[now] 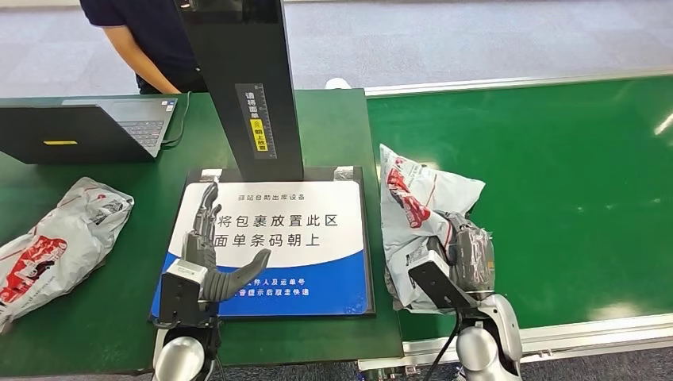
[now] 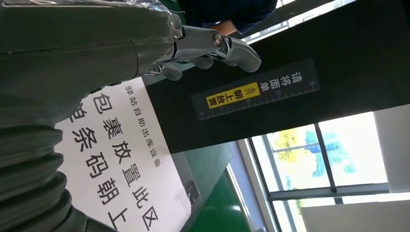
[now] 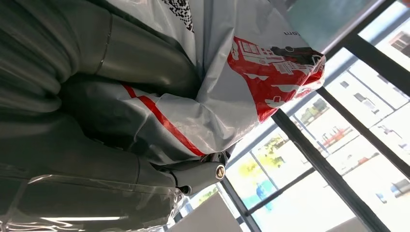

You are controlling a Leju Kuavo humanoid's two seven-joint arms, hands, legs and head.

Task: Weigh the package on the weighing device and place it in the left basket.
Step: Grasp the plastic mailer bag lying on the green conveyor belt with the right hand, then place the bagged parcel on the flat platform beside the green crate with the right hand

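- Right of the weighing device [image 1: 270,246], the right hand [image 1: 464,258] grips a grey package [image 1: 421,214] with red print, fingers wrapped round its lower end; in the right wrist view the thumb [image 3: 198,174] and fingers press into the plastic of the bag.
- That package stands tilted over the green conveyor belt [image 1: 555,182], just beside the device's right edge, its upper end pointing away from the robot.
- Over the device's white and blue platform sheet, the left hand [image 1: 210,254] holds nothing: fingers stretched forward and apart, thumb out to the side.
- Behind the platform rises the device's black column [image 1: 254,87], bearing a ruler strip and a small yellow label [image 1: 257,136].
- Left of the device, on the green tabletop [image 1: 87,317], lies a second package [image 1: 55,246], grey with red print, well apart from the left hand.
- Behind that package, left of the column, sits an open laptop [image 1: 87,131].
- Beyond the laptop stands a person [image 1: 151,40] in a dark shirt, close to the column.
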